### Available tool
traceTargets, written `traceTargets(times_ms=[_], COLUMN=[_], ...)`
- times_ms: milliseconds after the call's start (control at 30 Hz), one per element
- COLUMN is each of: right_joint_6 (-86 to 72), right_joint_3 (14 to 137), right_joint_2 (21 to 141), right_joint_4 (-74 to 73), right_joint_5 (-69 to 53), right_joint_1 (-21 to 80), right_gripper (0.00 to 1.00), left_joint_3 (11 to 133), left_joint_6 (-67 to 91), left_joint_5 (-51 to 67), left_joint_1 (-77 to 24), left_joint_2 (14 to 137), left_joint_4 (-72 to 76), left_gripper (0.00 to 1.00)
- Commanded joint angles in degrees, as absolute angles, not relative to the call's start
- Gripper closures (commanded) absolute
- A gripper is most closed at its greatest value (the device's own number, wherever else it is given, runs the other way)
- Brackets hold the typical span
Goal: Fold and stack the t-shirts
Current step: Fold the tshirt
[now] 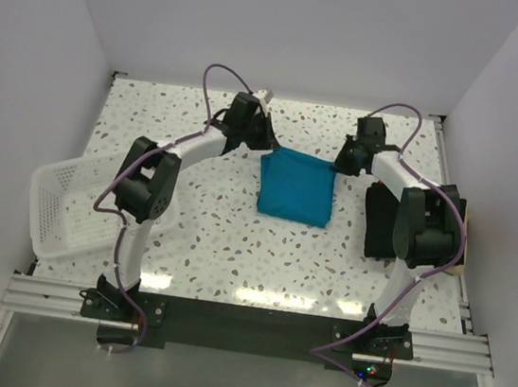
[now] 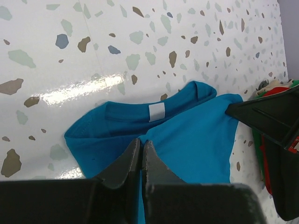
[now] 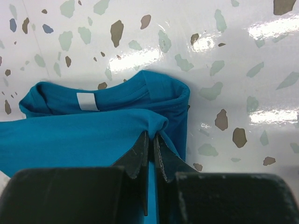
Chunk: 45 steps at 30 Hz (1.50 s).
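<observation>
Mid-fold: left gripper (image 2: pixel 141 145) and right gripper (image 3: pixel 152 137) each pinch a far corner of the teal t-shirt (image 1: pixel 296 189) lying mid-table, black t-shirt (image 1: pixel 379 226) beside it, so next they likely must lay that edge down by the collar and let go.

Teal t-shirt (image 1: pixel 296 187) is seen as matt, soft knit cloth; its neck label (image 2: pixel 157 112) is smooth white fabric. Black t-shirt (image 1: pixel 379 226) is matt cloth too. Table (image 1: pixel 206 234) is finished glossy with a speckled stone look, and glare is reflected. Basket (image 1: pixel 59 201) is white plastic mesh. Left gripper (image 2: pixel 141 144) and right gripper (image 3: pixel 150 137) are faced in matt black, finely scratched plastic. Front rail (image 1: pixel 45 294) is bare metal.
</observation>
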<state>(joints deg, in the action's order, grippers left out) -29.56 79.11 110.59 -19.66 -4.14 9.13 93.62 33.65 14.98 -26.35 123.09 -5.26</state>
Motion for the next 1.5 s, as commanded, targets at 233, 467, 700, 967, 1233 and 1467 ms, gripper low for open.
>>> traceTargets(times_ms=[233,467,700,967,1233,1467], right_joint_6=[-29.62,-29.44,-28.74,-28.21,-26.90,-22.51], right_joint_3=[81.30,82.62,85.77,89.56,94.65,98.61], right_joint_2=[107.40,108.98,111.71,115.57,120.41,121.03], right_joint_4=[-18.54,-18.90,-19.60,-20.57,-22.50,-24.78], right_joint_5=[-3.25,-3.87,-4.48,-5.62,-7.29,-13.62], right_joint_1=[10.02,10.37,11.16,11.87,12.83,12.92], right_gripper=[1.00,1.00,1.00,1.00,1.00,0.01], left_joint_3=[89.13,86.66,84.12,82.62,82.44,81.65], left_joint_6=[33.31,33.31,33.66,34.28,35.68,38.23], left_joint_5=[10.11,7.21,3.79,1.76,-3.24,-9.93], left_joint_1=[-24.43,-24.00,-23.64,-23.38,-22.76,-22.24], left_joint_2=[117.16,115.23,113.12,112.15,112.15,110.14], left_joint_4=[-3.25,-3.08,-2.72,-3.08,-6.23,-10.20], left_gripper=[1.00,1.00,1.00,1.00,1.00,0.47])
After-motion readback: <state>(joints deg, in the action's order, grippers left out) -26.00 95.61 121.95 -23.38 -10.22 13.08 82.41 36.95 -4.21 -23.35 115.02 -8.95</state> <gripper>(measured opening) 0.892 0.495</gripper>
